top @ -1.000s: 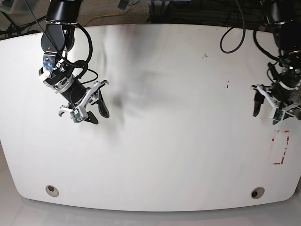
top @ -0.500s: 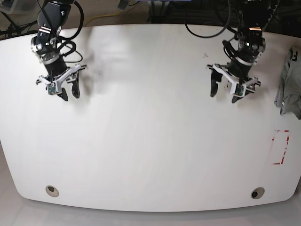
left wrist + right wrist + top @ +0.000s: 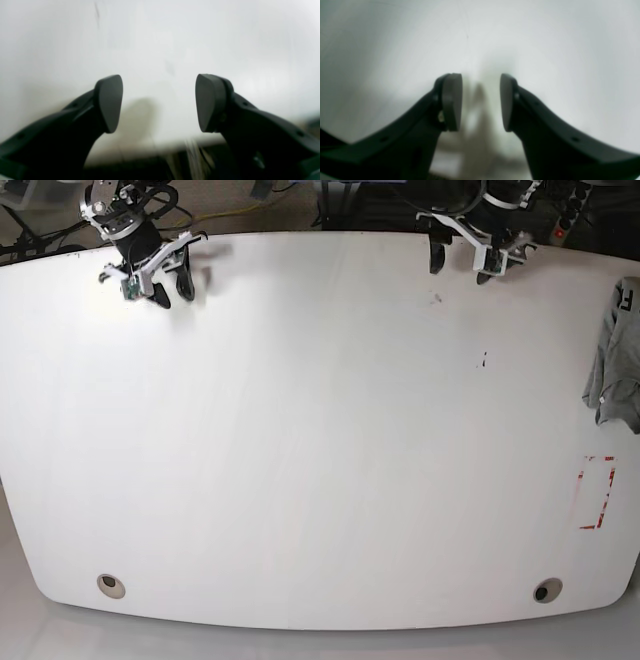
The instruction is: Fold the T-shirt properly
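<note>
One T-shirt point(image 3: 615, 360), heather grey with small black letters near its upper edge, lies crumpled at the far right edge of the white table point(image 3: 320, 460) in the base view, partly cut off by the frame. It is well apart from both of my arms and nothing touches it.

Below the shirt, near the same edge, a rectangle of red tape point(image 3: 596, 493) is marked on the tabletop. A small dark mark point(image 3: 484, 361) sits on the surface between the shirt and the table's centre. Two round holes point(image 3: 111, 584) are set near the front corners.

My left gripper point(image 3: 459, 258) hangs over the table's back edge, right of centre in the base view. Its wrist camera shows the two dark fingers point(image 3: 109, 102) spread wide apart with only blurred white tabletop between them.

My right gripper point(image 3: 158, 280) hovers over the back left corner. Its pads point(image 3: 451, 101) stand a narrower gap apart, and nothing is held between them.
</note>
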Motion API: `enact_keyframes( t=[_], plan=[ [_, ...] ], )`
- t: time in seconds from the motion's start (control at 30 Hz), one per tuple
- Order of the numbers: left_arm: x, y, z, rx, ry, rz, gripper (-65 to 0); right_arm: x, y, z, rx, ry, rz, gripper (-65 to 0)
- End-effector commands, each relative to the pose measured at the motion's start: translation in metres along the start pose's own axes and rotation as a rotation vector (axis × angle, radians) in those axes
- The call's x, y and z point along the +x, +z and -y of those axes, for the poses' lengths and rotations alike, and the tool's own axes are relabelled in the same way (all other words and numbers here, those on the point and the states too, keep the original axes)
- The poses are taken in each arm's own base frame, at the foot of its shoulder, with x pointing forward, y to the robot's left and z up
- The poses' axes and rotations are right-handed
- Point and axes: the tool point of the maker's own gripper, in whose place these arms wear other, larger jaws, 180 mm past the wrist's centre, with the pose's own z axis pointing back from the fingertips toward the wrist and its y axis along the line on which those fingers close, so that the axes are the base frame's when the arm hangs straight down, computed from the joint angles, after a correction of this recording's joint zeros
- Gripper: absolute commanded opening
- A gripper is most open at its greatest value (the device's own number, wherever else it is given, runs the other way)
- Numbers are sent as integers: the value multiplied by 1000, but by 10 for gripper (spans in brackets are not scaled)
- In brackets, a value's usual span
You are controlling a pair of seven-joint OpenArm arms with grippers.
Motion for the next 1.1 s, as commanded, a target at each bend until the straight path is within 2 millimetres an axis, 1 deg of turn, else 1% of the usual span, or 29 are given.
enact_keyframes(
  t=[0.0, 0.03, 0.13, 0.2, 0.27, 0.33, 0.43, 0.5, 0.53, 0.57, 0.6, 0.67, 0.73, 0.87, 0.9, 0.97, 1.0, 1.07],
  plan=[
    [-17, 20, 6, -8, 19, -41, -236, -6, 22, -11, 27, -27, 2, -417],
    [-24, 25, 7, -9, 22, -62, -236, -10, 26, -14, 31, -30, -10, -417],
    [-50, 46, 12, -14, 39, -146, -236, -32, 46, -24, 45, -45, -79, -417],
    [-63, 58, 15, -17, 47, -190, -236, -45, 59, -27, 53, -51, -123, -417],
    [-74, 69, 18, -19, 54, -231, -237, -56, 72, -33, 68, -51, -168, -417],
    [-87, 81, 21, -21, 64, -275, -242, -72, 86, -40, 88, -59, -224, -417],
    [-99, 92, 24, -24, 73, -319, -274, -92, 100, -56, 133, -81, -291, -419],
    [-114, 96, 24, -20, 82, -358, -299, -114, 112, -70, 172, -108, -361, -419],
    [-118, 97, 23, -19, 83, -369, -301, -122, 115, -74, 182, -122, -383, -419],
    [-127, 98, 23, -17, 88, -391, -301, -133, 119, -77, 188, -139, -409, -419],
    [-141, 101, 23, -17, 99, -425, -301, -149, 125, -82, 196, -170, -450, -419],
    [-148, 96, 22, -16, 103, -435, -301, -165, 130, -84, 196, -200, -489, -419],
    [-158, 86, 21, -19, 105, -449, -303, -180, 125, -84, 181, -236, -501, -419],
    [-190, 72, 21, -21, 131, -507, -304, -213, 114, -96, 202, -296, -542, -419],
    [-195, 69, 21, -21, 136, -517, -304, -218, 111, -97, 203, -303, -548, -419],
    [-211, 57, 25, -39, 146, -547, -304, -233, 104, -96, 189, -319, -565, -419],
    [-217, 55, 27, -50, 143, -562, -304, -238, 101, -93, 173, -323, -573, -419],
    [-235, 44, 25, -65, 126, -604, -304, -256, 94, -88, 133, -323, -604, -419]
  ],
)
